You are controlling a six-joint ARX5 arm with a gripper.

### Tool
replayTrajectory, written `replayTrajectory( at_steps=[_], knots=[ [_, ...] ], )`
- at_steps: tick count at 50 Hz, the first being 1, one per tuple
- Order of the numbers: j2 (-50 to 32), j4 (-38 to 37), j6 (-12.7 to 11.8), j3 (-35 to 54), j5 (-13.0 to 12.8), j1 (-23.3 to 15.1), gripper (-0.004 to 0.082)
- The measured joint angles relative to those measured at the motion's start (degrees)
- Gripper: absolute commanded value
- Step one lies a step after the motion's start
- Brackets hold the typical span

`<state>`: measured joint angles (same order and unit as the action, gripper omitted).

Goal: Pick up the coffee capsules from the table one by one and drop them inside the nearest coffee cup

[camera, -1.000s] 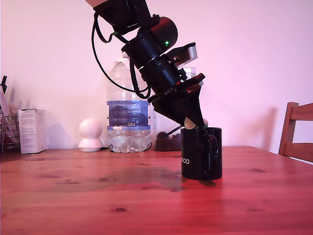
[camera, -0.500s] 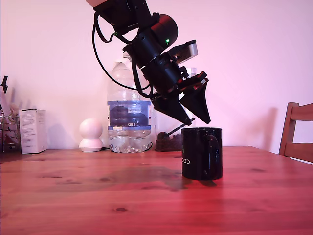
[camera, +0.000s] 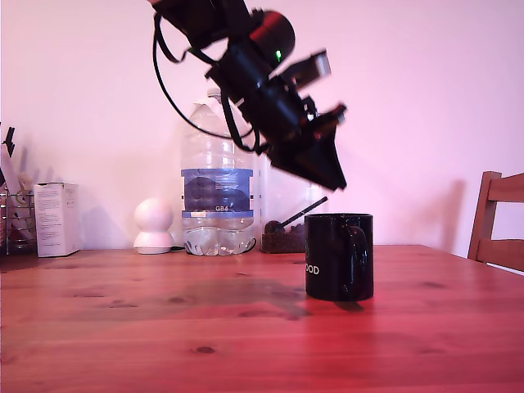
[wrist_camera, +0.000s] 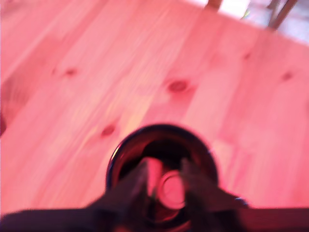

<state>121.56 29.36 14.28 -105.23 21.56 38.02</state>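
The gripper (camera: 332,173) is seen above the mug (camera: 339,256), slightly toward frame left, in the centre of the exterior view. Fingers are nearly closed and empty. A capsule (wrist_camera: 172,189) lies inside the mug, directly below the claw in the wrist view. No capsule is seen on the table (camera: 164,327).

capsule (wrist_camera: 172,189) inside black mug (wrist_camera: 120,154)

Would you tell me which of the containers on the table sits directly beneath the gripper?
The black mug, lettered "OOD", sits under the gripper. The water bottle and the clear container of coffee beans stand behind, near the wall.
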Motion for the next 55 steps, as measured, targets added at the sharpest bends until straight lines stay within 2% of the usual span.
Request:
replayTrajectory(
  at_steps=[8,23,28,33,34,47,55],
  knots=[
    [-2.3,-0.9,0.0,0.0,1.6,-1.2,-0.0019],
    [-4.9,-1.7,-0.1,0.0,1.9,-4.2,-0.0019],
    [-5.6,-4.2,-0.4,0.8,1.9,-5.1,-0.0019],
    [-8.9,-8.3,-0.8,5.7,1.8,-5.6,-0.0019],
    [-9.8,-9.1,-1.9,7.0,1.8,-5.7,-0.0019],
    [-21.5,-20.4,-4.5,23.2,-0.5,-7.3,-0.0019],
    [-27.5,-25.0,-7.2,32.3,-2.0,-9.4,-0.0019]
  ],
)
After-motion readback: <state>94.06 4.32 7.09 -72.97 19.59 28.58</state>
